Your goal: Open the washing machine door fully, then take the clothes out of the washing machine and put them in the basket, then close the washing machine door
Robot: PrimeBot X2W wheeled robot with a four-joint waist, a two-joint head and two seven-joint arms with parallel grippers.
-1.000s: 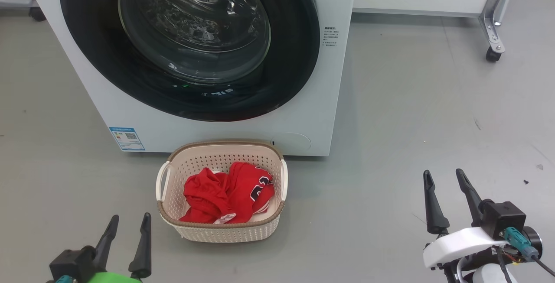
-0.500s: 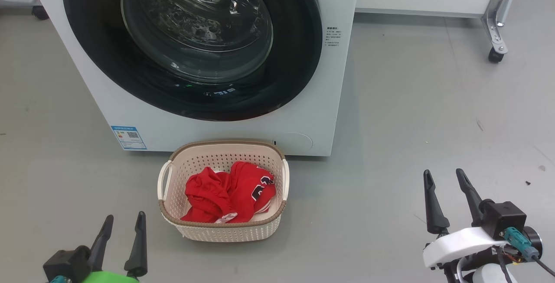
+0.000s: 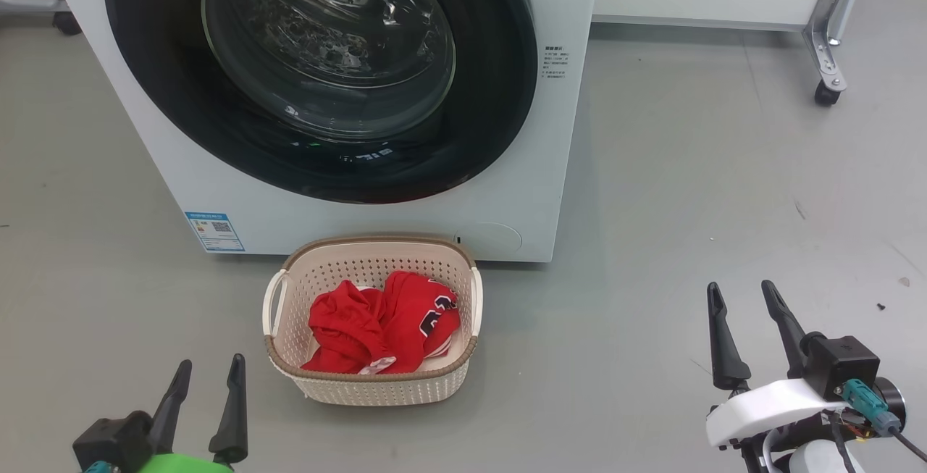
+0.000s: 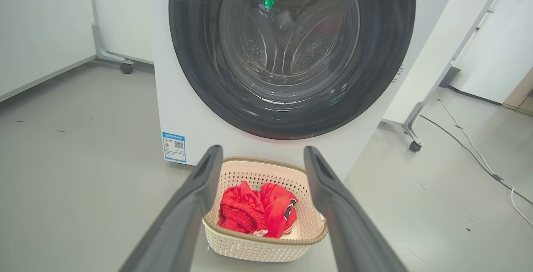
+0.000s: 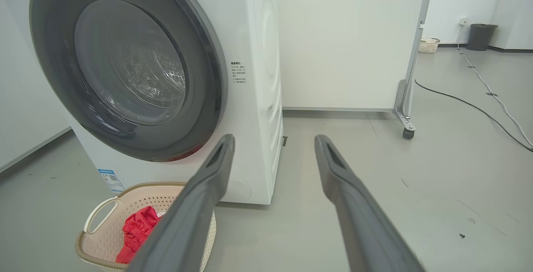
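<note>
Red fabric, the clothes [image 3: 380,321], is lying bunched inside the basket [image 3: 376,390], which is standing on the grey floor [image 3: 688,190] just in front of the washing machine [image 3: 554,190], below its door. The washing machine door [image 3: 500,96] is sitting flush in the white front, with its black rim lying against the panel in both the head view and the right wrist view. Through the glass bowl the steel drum is showing no red cloth that I can make out. Whether the latch is fully caught I cannot tell.

The left pincer [image 3: 211,361] is hovering low, near the basket's left side, its jaws spread wide and gripping nothing. The right pincer [image 3: 739,287] is hanging well apart from the basket on the right, jaws likewise spread and empty. Neither is touching the machine, the basket or the clothes.

Judging from this, the unloading is looking finished and the closing of the door, the last step, is looking done too. The next move is calling for little: a check that the door is pressed home. If it is not, a flat, gentle push on the black rim, steering clear of the basket below, is looking like enough.
</note>
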